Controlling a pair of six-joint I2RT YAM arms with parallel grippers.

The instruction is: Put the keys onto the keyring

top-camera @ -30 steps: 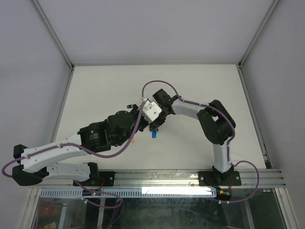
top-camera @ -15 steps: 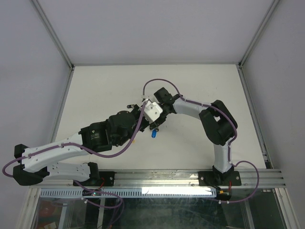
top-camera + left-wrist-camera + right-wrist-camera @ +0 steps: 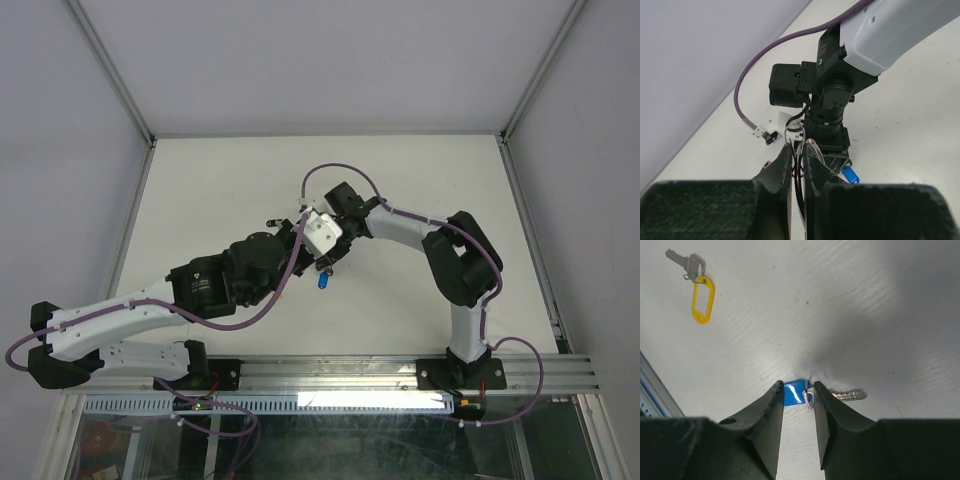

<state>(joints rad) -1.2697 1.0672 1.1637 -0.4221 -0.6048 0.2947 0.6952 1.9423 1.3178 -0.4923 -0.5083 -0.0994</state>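
My left gripper (image 3: pixel 799 150) is shut on the keyring (image 3: pixel 795 131). Its thin silver wire loop sticks up between the pads, held above the table. The plain silver keys on it are hidden. The blue-headed key (image 3: pixel 794 392) lies flat on the white table, its blade (image 3: pixel 847 396) pointing right. My right gripper (image 3: pixel 799 387) is open, low over the key, one finger on each side of the blue head and its small ring. The top view shows this key (image 3: pixel 323 283) just below the right gripper (image 3: pixel 325 267). The yellow-tagged key (image 3: pixel 702 299) lies apart on the table.
Both wrists crowd together at mid-table, with the left gripper (image 3: pixel 300 238) close beside the right wrist's white camera block (image 3: pixel 322 232). A purple cable (image 3: pixel 760 75) loops near the left gripper. The metal rail (image 3: pixel 650 385) runs along the near edge.
The right wrist has shifted slightly right, away from the left gripper. The blue key has stayed on the table.
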